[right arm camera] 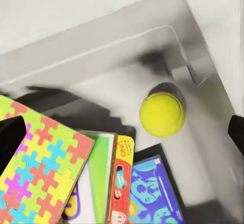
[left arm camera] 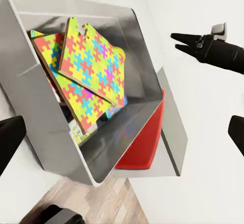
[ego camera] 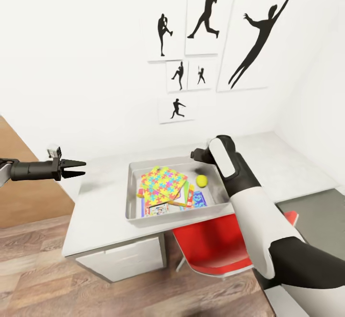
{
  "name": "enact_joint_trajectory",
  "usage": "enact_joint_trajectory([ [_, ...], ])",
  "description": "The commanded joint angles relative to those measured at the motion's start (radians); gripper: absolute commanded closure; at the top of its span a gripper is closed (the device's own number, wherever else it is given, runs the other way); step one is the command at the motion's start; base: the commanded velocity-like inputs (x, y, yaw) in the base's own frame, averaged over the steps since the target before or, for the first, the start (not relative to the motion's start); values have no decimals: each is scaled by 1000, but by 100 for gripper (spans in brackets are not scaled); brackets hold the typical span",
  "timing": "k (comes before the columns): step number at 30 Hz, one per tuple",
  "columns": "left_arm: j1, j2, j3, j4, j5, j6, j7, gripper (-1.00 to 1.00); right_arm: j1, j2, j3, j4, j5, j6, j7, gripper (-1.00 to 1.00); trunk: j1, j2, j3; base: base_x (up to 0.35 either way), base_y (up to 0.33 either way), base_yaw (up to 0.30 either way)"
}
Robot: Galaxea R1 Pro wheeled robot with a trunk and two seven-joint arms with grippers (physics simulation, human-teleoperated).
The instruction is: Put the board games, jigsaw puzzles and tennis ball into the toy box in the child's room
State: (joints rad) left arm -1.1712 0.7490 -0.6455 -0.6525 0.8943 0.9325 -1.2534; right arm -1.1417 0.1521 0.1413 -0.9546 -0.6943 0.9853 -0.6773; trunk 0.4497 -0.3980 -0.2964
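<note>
Toy box (ego camera: 132, 197) sits on the table (ego camera: 91, 221), near its front edge, above a red chair (ego camera: 211, 247) tucked under the tabletop.

Contents, all relative to the toy box:
- Two jigsaw puzzles (ego camera: 162, 184) stacked and tilted in the box's left half, top one leaning across the lower one. Left wrist view shows both clearly (left arm camera: 91, 61).
- Tennis ball (ego camera: 201, 180) on the box floor, near the far right corner, apart from the puzzles. Right wrist view has it (right arm camera: 162, 114) resting alone on bare grey floor, close to the corner wall.
- Board games partly buried under the puzzles: small blue one (right arm camera: 152, 193) lies flat just beside the ball, a red-and-yellow lettered box edge (right arm camera: 121, 183) next to it, a green-edged one (right arm camera: 99, 183) tucked under the puzzle corner. In the head view they poke out at the front side of the box (ego camera: 194, 198).

Left gripper (ego camera: 79, 168): well left of the box, over the table's left end, fingers apart, nothing between them. The same fingers (left arm camera: 185, 43) show in the left wrist view.

Right gripper (ego camera: 195, 154): hovers over the box's far right corner, above the ball. Fingers mostly hidden behind the wrist; dark tips sit at opposite edges of the right wrist view, so spread wide, holding nothing.
</note>
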Motion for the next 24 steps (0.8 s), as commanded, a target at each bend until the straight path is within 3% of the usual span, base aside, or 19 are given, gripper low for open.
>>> enact_joint_trajectory([
  [1,-2,1,-6,1,5,7,-3,-100,0,0,1,-18,-10,8,-11,-100,0,-2,0,-252,-59,0],
  [6,-1,2,-6,15,0,7,-4,-100,19,-2,-5,-245,-24,62,-9,-100,0,-2,8,-137,-73,-1],
  [9,-1,10,-6,34,-2,6,-3,-100,67,-23,-6,-375,-56,62,-6,-100,0,-2,13,-23,-14,-50],
  [12,-1,31,-6,42,-1,-6,-4,-100,134,-60,-8,-504,-162,62,0,-100,0,-2,18,-7,56,-100],
  [13,-1,37,-6,43,1,-20,-4,-100,160,-76,-8,-548,-226,62,4,-100,0,-2,19,-3,145,-117],
  [14,-1,39,-6,43,2,-27,-5,-100,172,-84,-9,-565,-260,62,6,-100,0,-2,21,-3,171,-121],
  [15,-1,44,-6,44,5,-37,-5,-100,191,-103,-10,-591,-323,62,9,-100,0,-2,22,-2,209,-126],
  [17,-1,51,-7,44,5,-45,-5,-100,206,-124,-14,-607,-377,62,10,-100,0,-2,26,-1,228,-129],
  [18,-1,58,-7,45,4,-50,-6,-100,221,-148,-24,-618,-421,62,12,-100,0,-2,27,-1,250,-132],
  [20,-1,69,-8,45,2,-56,-5,-100,250,-185,-49,-627,-467,62,15,-100,0,-2,31,0,240,-136],
  [23,-1,80,-9,47,1,-62,-6,-100,286,-217,-90,-632,-492,62,31,-100,0,-2,35,0,153,-141],
  [24,-1,89,-9,49,1,-71,-6,-100,309,-236,-133,-634,-504,62,58,-100,0,-2,37,0,77,-149],
])
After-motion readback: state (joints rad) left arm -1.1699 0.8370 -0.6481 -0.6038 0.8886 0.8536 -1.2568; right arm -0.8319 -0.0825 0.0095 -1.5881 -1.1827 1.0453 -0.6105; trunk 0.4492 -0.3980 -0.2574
